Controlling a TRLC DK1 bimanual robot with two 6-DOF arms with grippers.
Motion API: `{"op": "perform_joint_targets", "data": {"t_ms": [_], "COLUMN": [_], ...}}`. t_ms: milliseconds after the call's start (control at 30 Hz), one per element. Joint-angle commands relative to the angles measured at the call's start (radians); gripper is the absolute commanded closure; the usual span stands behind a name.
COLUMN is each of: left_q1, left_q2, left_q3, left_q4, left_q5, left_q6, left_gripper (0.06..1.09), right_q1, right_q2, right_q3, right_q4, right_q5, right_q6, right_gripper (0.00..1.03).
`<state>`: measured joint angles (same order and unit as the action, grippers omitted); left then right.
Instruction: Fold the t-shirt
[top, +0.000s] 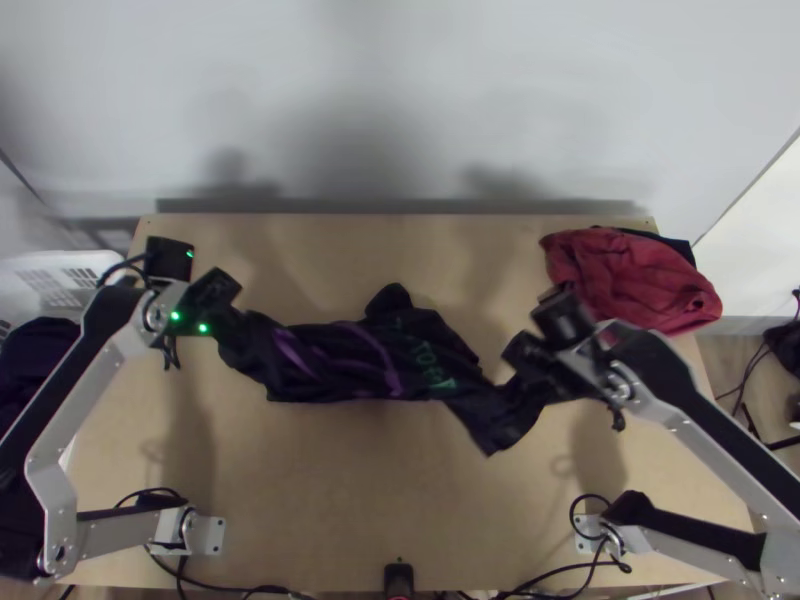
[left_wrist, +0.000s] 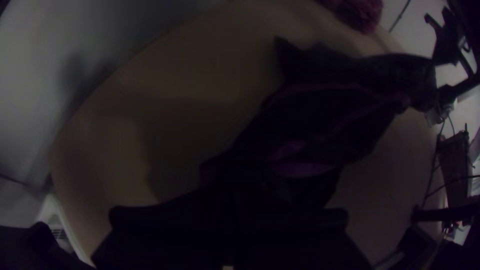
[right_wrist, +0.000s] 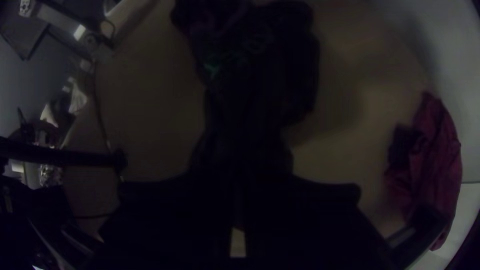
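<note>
Two grippers on one garment: left gripper (top: 229, 312) and right gripper (top: 535, 368) are each clamped on an end of the black t-shirt (top: 408, 352). It runs between them across the middle of the table (top: 330, 500), bunched lengthwise – purple stripes toward the left arm, green print toward the right. Can't name the pinched parts as sleeve or hem, and can't tell how much of the cloth touches the wood.

Step in hand, my read: straightening before any fold. No clean crease, no flat panel, so folding proper looks not yet begun. Next move calls for keeping both grips, drawing the ends apart evenly to open the bunching, then laying it down flat – releasing now would likely leave a heap. Loose flap beside the print probably needs its own tug. Red cloth (top: 632, 282) sits at the far right corner.
</note>
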<state>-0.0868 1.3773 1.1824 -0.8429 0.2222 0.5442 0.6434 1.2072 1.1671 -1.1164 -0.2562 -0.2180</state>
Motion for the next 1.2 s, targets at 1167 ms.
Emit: {"op": "perform_joint_targets", "data": {"t_ms": [1167], "left_q1": [0.145], "left_q2": [-0.59], "left_q3": [0.272], "left_q4": [-0.206], "left_q5": [0.011], "left_q6": [0.02], "left_gripper": [1.05], "right_q1": [-0.261], "right_q2": [-0.336], "right_q3": [0.286], "right_q4": [0.056], "right_q5": [0.035], "right_q6": [0.08], "right_gripper": [1.0]}}
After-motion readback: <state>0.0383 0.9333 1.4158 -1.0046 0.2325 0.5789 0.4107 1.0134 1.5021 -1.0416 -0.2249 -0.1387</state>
